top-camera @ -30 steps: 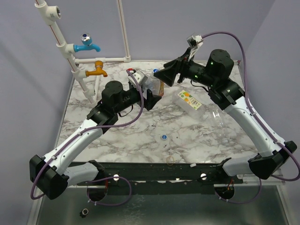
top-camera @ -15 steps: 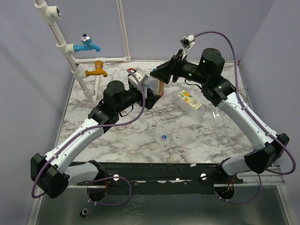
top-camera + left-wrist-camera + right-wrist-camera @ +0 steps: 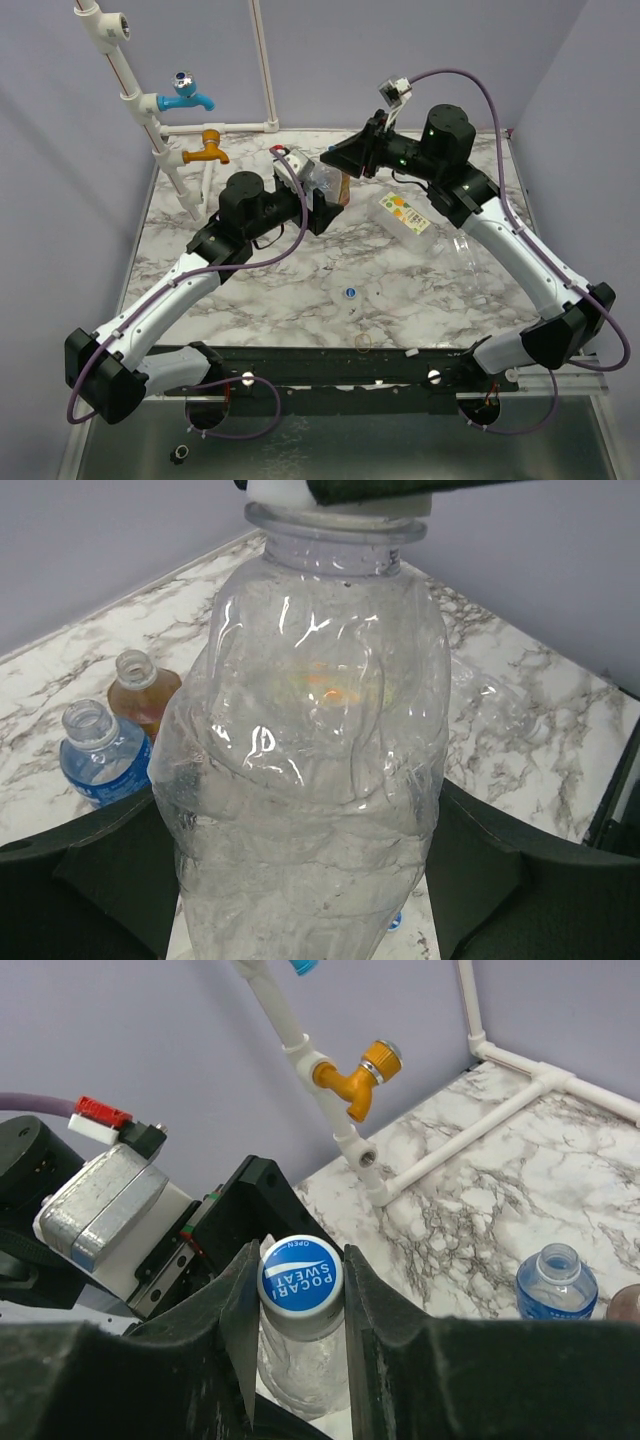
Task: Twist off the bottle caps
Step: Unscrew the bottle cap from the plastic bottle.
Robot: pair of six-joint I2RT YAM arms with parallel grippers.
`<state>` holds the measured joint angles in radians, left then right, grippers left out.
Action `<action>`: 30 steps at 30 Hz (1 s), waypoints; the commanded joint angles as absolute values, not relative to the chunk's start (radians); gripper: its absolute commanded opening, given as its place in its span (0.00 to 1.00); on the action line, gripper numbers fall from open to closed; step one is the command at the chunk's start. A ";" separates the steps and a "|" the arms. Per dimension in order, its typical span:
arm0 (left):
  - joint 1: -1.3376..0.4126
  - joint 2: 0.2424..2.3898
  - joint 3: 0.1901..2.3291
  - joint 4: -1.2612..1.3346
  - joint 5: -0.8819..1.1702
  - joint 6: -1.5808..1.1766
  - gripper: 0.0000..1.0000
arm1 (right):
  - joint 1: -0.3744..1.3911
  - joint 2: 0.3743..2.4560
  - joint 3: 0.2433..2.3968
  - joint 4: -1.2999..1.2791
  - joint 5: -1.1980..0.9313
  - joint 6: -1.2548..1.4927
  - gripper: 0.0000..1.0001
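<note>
**Cap gripped, twist yet to come**

The right gripper [image 3: 300, 1300] is clenched on the blue-and-white cap [image 3: 300, 1274]. The left gripper [image 3: 310, 900] grasps that clear bottle [image 3: 310, 730] over the desk [image 3: 290, 310]. The blue-labelled bottle [image 3: 95, 762] and amber bottle [image 3: 140, 692] stand uncapped.

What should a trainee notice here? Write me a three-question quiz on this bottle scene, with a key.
1. True or false: the right gripper is shut on the round blue-and-white plastic cap of the clear crumpled plastic bottle.
2. What holds that bottle's body? A) the left gripper B) the marble table C) the orange tap
3. Fill in: the small blue-labelled clear bottle standing behind it has its cap ___ (on/off).
Key: 1 true; 2 A; 3 off.
</note>
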<state>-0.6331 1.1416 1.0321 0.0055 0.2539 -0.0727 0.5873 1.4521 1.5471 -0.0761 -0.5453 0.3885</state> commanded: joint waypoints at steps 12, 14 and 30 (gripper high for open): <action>-0.634 1.101 1.048 0.124 1.017 -0.253 0.00 | 0.566 1.302 1.478 0.257 -1.319 0.426 0.01; -0.634 1.100 1.052 0.118 1.026 -0.253 0.00 | 0.562 1.300 1.459 0.326 -1.365 0.483 0.00; -0.634 1.102 1.031 0.037 0.501 -0.043 0.00 | 0.550 1.335 1.694 -0.242 -0.544 0.305 0.87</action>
